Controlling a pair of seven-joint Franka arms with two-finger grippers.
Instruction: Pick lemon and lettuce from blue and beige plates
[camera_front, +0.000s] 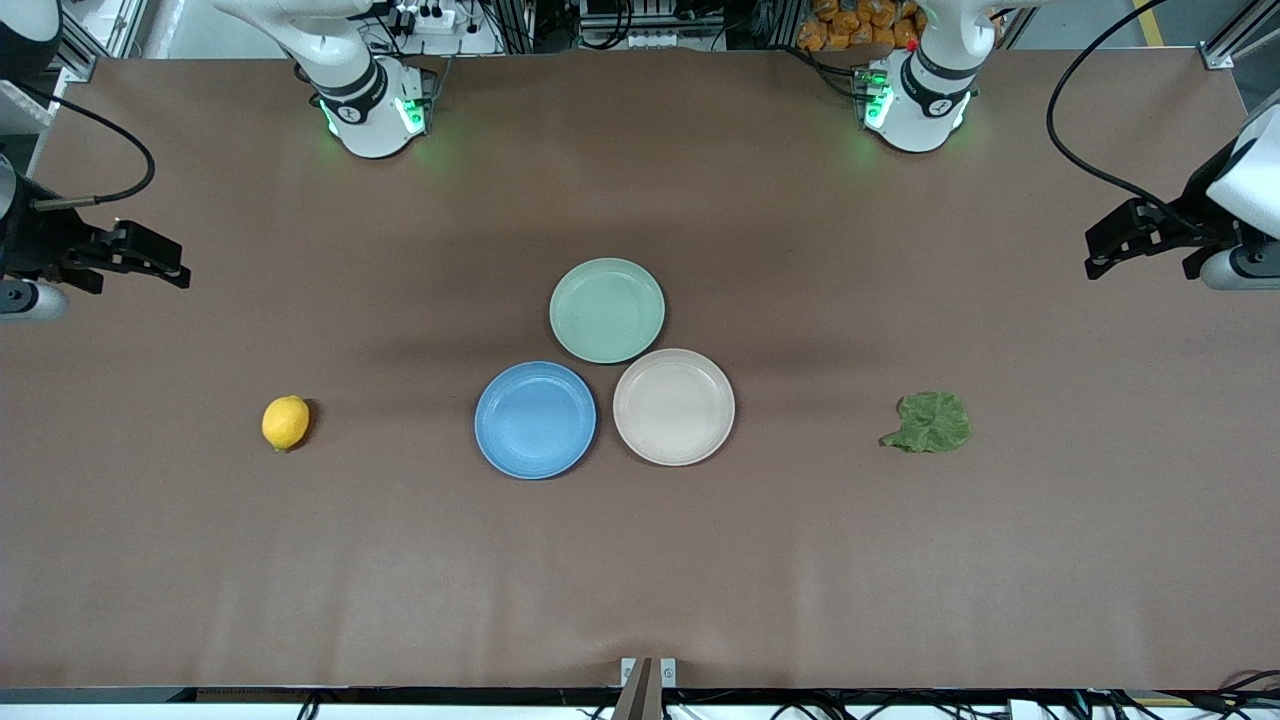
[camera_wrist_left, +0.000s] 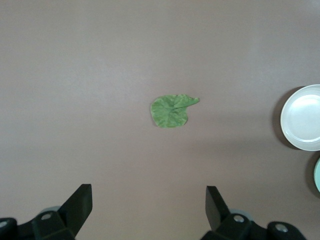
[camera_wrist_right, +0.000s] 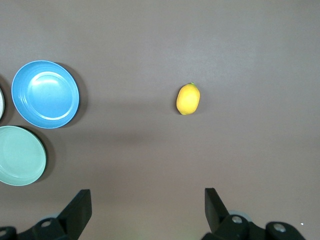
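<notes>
Although the task speaks of picking from plates, all three plates stand bare: blue plate (camera_front: 535, 420), beige plate (camera_front: 674, 407) close beside it, mint plate (camera_front: 607, 310) farther from the front camera. Lemon (camera_front: 285, 422): on the table, well apart from the blue plate, toward the right arm's end. Lettuce (camera_front: 930, 422): flat on the table, well apart from the blue plate, toward the left arm's end. Right gripper (camera_wrist_right: 147, 210): jaws wide, empty, raised at its table end. Left gripper (camera_wrist_left: 148, 206): likewise wide, empty. Step judged: nothing grasped yet. Next: each gripper centres over its item, descends, closes.
</notes>
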